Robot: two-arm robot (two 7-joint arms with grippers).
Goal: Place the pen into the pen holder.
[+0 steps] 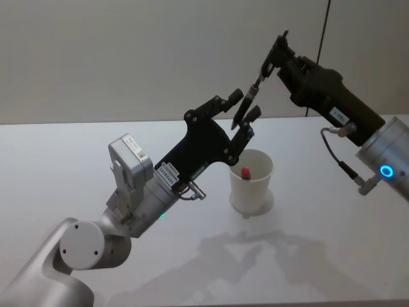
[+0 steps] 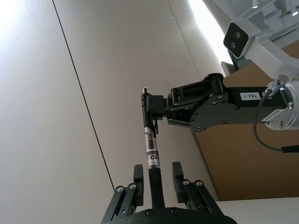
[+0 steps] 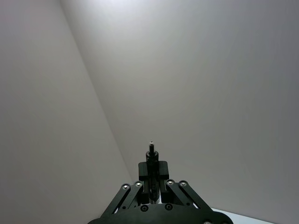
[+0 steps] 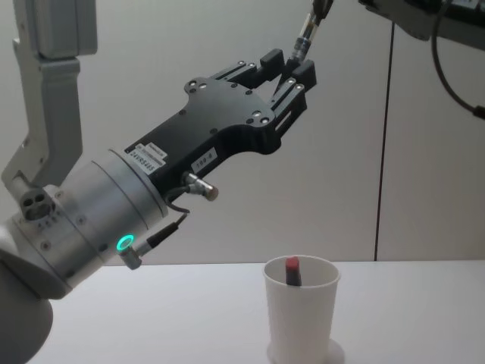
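Pen (image 1: 248,102): one, held aloft above the single pen holder (image 1: 251,181) on the white counter (image 1: 319,249), which already contains one red-tipped item (image 1: 245,172). Right pincer (image 1: 268,64) clamps its top; left pincer (image 1: 241,110) stands open around its lower end. Plain pale wall (image 1: 128,57) behind.

- Left gripper (image 1: 245,110): matte black, 2 linkage fingers, silver screw heads, white labels by the wrist.
- Left arm: silver-grey rounded segments, a green light ring, a grey box on top.
- Right gripper (image 1: 276,55): black, white label possibly reading "183-1".
- Right arm: silver cuff, blue light ring, thin black cables.
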